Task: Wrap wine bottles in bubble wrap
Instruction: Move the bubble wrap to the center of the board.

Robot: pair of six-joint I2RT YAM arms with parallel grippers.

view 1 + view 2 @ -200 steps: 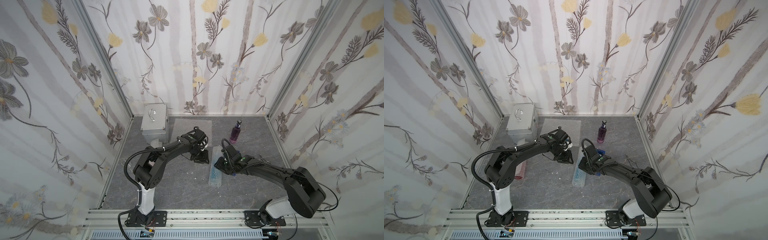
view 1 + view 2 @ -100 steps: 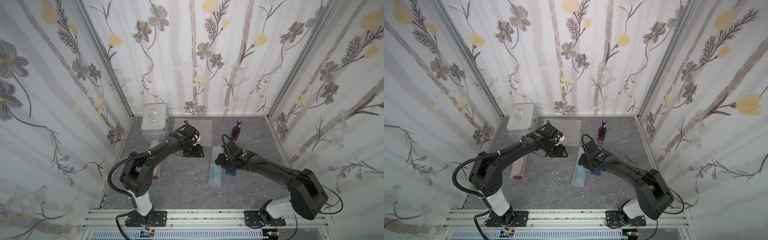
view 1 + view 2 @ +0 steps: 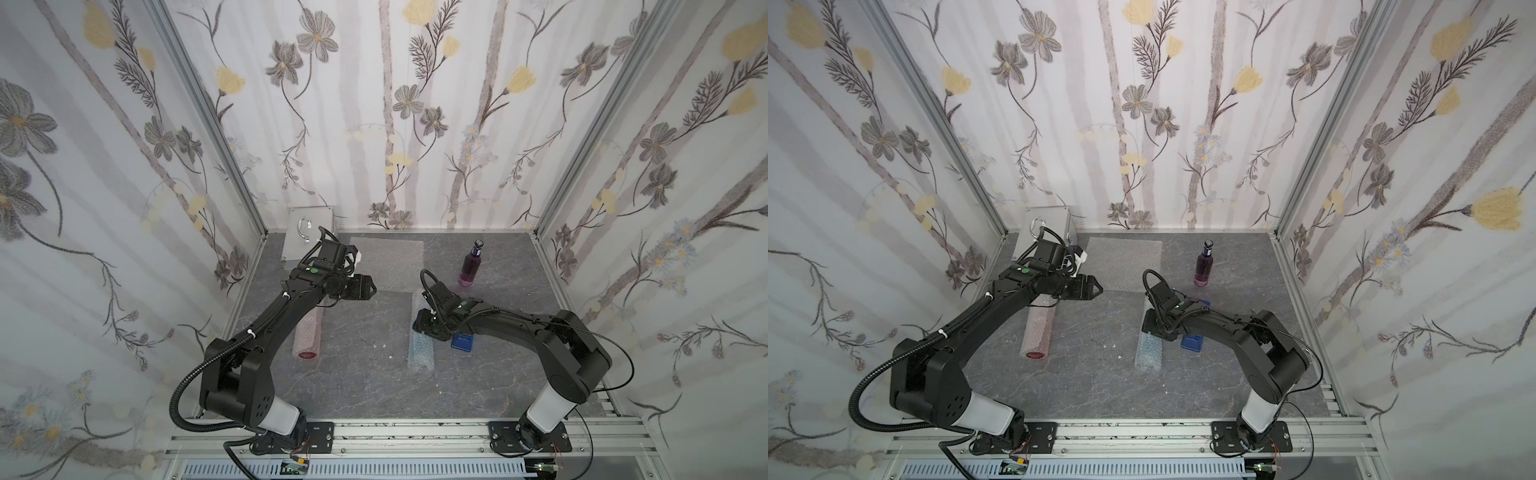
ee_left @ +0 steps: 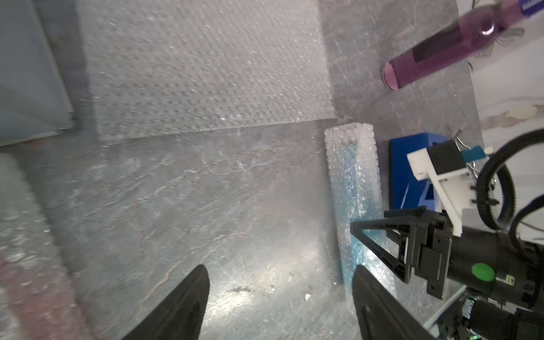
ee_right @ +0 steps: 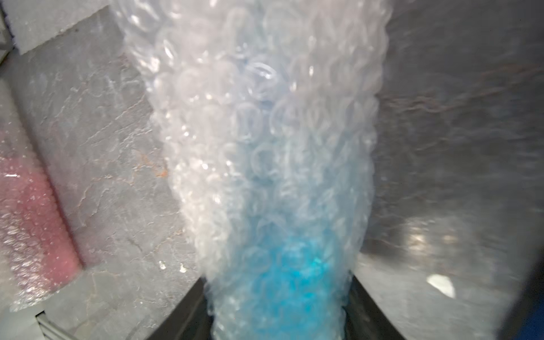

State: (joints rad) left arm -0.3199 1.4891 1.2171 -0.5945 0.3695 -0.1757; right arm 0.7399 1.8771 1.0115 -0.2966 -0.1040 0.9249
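A purple wine bottle (image 3: 471,266) (image 3: 1204,264) stands upright at the back right. A blue bottle rolled in bubble wrap (image 3: 420,347) (image 3: 1148,351) (image 5: 265,164) lies mid-table. My right gripper (image 3: 418,327) (image 3: 1148,328) (image 5: 278,294) grips this roll, one finger pressed to each side. A red bottle rolled in wrap (image 3: 307,336) (image 3: 1038,332) lies at the left, under my left arm. A flat bubble wrap sheet (image 3: 388,262) (image 3: 1125,262) (image 4: 206,67) lies at the back. My left gripper (image 3: 372,287) (image 3: 1098,286) (image 4: 279,268) hovers open and empty beside that sheet.
A silver metal case (image 3: 305,239) (image 3: 1040,230) stands in the back left corner. A blue tape dispenser (image 3: 462,341) (image 3: 1192,343) (image 4: 412,164) sits just right of the blue roll. Flowered walls close in three sides. Small white scraps (image 3: 390,356) lie on the grey table.
My left gripper has drawn back and to the left, away from the blue roll, and opened wide. My right gripper has stayed on the roll, shifting slightly.
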